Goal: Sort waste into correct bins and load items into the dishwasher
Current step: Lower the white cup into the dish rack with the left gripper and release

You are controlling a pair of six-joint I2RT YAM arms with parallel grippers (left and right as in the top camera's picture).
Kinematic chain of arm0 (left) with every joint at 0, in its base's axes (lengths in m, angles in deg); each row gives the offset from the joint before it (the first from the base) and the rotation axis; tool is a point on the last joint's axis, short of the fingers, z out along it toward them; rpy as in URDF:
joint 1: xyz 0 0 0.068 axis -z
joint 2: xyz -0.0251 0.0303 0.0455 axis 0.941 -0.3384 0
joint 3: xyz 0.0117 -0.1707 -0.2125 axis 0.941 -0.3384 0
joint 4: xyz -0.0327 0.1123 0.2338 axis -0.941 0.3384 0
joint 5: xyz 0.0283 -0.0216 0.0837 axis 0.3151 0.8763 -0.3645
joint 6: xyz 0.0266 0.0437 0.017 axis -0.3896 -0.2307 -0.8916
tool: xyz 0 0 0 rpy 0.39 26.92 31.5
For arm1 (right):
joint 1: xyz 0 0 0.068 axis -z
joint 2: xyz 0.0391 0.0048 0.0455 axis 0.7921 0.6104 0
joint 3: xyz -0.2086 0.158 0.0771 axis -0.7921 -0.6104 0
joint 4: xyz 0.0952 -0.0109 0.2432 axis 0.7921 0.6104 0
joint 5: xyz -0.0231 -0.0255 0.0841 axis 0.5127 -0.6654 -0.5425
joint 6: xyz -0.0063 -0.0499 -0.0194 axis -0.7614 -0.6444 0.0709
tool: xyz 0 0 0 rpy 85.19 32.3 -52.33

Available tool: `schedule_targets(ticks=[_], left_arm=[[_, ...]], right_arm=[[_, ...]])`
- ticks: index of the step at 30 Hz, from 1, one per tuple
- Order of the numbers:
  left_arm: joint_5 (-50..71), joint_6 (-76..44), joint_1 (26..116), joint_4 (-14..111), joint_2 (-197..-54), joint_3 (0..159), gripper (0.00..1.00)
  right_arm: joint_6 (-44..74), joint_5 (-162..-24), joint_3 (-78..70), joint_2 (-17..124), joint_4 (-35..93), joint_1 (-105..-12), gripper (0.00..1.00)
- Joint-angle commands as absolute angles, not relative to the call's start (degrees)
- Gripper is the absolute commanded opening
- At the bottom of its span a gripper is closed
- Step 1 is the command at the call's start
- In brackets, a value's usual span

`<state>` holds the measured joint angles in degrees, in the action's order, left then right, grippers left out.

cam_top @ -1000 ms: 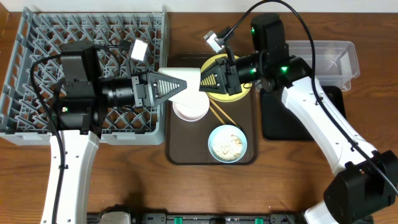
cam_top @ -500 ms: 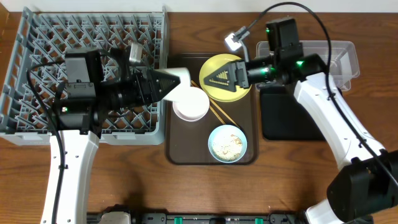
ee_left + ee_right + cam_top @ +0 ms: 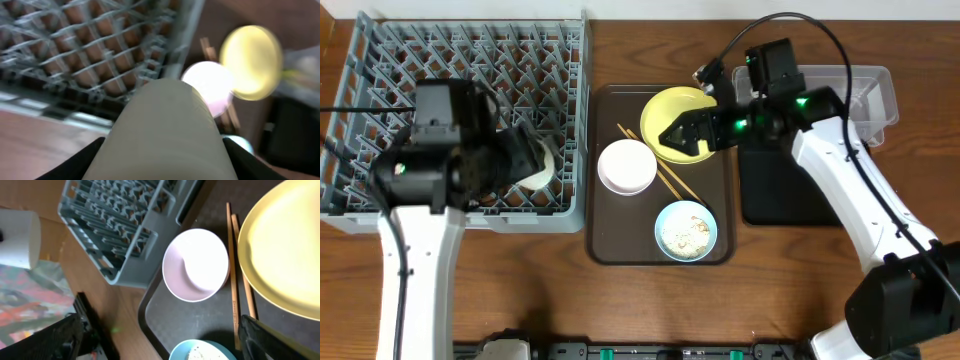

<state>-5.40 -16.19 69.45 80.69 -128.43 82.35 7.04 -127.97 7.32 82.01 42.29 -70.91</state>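
My left gripper (image 3: 527,162) is shut on the small white cup (image 3: 538,168), holding it tilted over the right part of the grey dishwasher rack (image 3: 380,60). In the left wrist view the cup (image 3: 167,130) fills the space between the black fingers (image 3: 85,161). Over the yellow plate (image 3: 672,108) hangs my right gripper (image 3: 673,137), open and empty. On the brown tray the white bowl (image 3: 627,166), the chopsticks (image 3: 665,178) and the light-blue bowl (image 3: 686,231) holding rice scraps lie side by side. The right wrist view shows the white bowl (image 3: 196,265), chopsticks (image 3: 232,275) and plate (image 3: 285,255).
The brown serving tray (image 3: 610,240) sits in the middle of the table. A clear plastic tub (image 3: 860,95) stands at the back right, with the flat black tray (image 3: 790,195) in front of it, partly under my right arm.
My right gripper opened, let go of the cup and drew back to the right over the plate. The left arm swung the cup from the tray's edge to over the rack.
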Motion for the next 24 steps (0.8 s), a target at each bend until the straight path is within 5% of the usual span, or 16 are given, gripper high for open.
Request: schedule_targets(ticks=[1, 22, 24], left_arm=[[-13.64, -16.76, 71.11, 80.72, -133.39, 82.46, 0.51], [-20.59, -12.43, 76.97, 78.35, -153.61, 80.34, 0.52], [-19.49, -12.43, 76.97, 78.20, -153.74, 80.34, 0.60]], right_arm=[[5.21, -125.21, 7.37, 82.53, 42.80, -72.26, 0.99], [4.44, -122.46, 7.37, 82.53, 44.41, -72.55, 0.99], [4.47, -122.46, 7.37, 82.53, 44.48, -72.55, 0.99]])
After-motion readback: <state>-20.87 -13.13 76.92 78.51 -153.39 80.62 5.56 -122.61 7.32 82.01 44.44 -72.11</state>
